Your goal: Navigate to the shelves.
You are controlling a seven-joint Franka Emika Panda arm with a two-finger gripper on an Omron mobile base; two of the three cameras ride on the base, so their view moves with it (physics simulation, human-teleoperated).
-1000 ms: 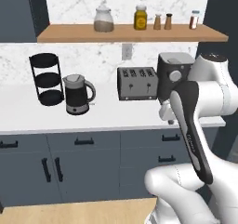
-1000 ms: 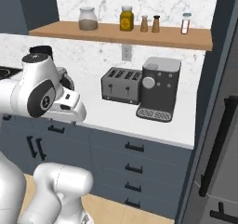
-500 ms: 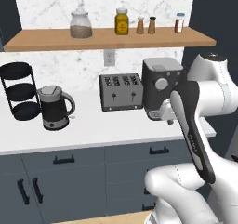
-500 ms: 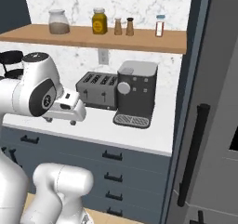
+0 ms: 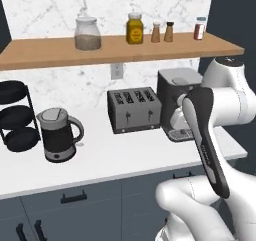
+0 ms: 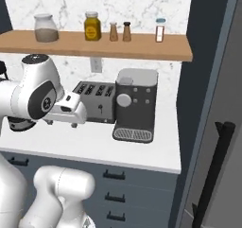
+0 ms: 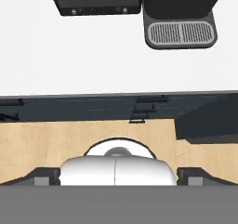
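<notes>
A kitchen wall, seen from the robot's base: the shelf (image 5: pixel 120 49) runs as one long light-wood plank across the upper part of the left base frame, and in the right base frame (image 6: pixel 94 43) it spans the upper left and stops short of the dark tall cabinet (image 6: pixel 208 57). It carries a glass jar (image 5: pixel 87 33), a yellow jar (image 5: pixel 134 29), two shakers (image 5: pixel 162 32) and a small red-banded bottle (image 5: pixel 199 28). Below it on the white counter (image 5: pixel 105 160) stand a kettle (image 5: pixel 57 134), a toaster (image 5: pixel 134 109) and a coffee machine (image 5: pixel 175 102) — with a black wire rack (image 5: pixel 15 116) at the left edge.

The arm folds up in front of the counter; the gripper (image 6: pixel 71 112) sits at centre left of the right base frame, pointing down, and its jaws stand apart.

By its look the plank is stiff, fixed to the wall and loaded with breakables — nothing to grasp. Reaching it is a matter of parking the base squarely before it, and it already looms close and central.
</notes>
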